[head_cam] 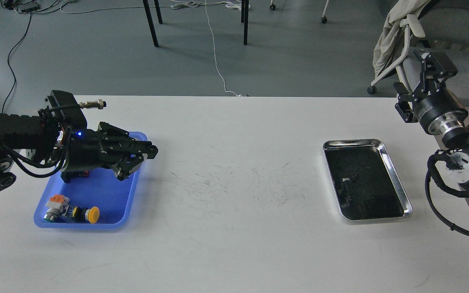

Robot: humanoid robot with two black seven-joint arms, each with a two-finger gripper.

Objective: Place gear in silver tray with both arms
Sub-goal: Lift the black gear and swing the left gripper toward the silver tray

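The silver tray [397, 182] lies on the right side of the white table, its dark bottom showing only small glints. My left gripper [139, 162] hovers over the far part of a blue tray [108, 195] at the left, pointing right. Its fingers are nearly shut and I see nothing between them. No gear can be picked out; the left arm hides the blue tray's far contents. My right gripper [419, 77] is raised off the table's far right corner, well behind the silver tray, open and empty.
In the blue tray's near end lie a yellow-capped push button [92, 214] and a grey switch with an orange top [55, 203]. A chair draped with cloth [397, 32] stands behind the right arm. Table legs and cables are on the floor beyond.
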